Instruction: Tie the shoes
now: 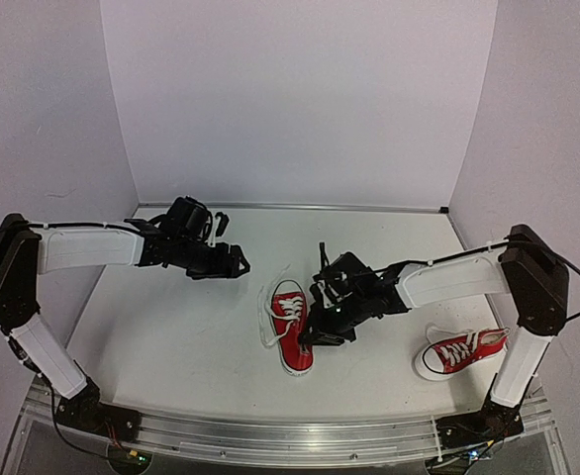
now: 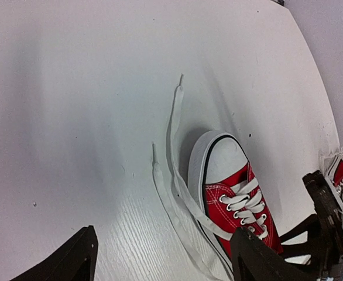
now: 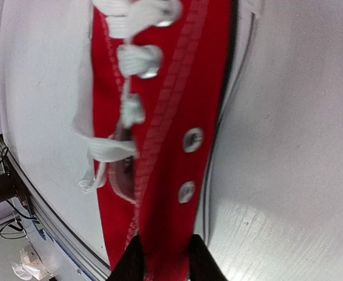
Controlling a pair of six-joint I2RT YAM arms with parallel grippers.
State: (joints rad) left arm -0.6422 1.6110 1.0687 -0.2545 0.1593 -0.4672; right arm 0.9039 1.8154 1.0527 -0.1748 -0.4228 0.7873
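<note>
Red shoes, white laces

My top camera sits high above and behind me, facing the back wall and looking down on the whole table from afar. My left wrist camera looks slantwise down from mid height, nearer, at the toe of the middle shoe. My right wrist camera sits very close to that shoe's eyelet side. All 3 views share this 1 shoe.
</note>
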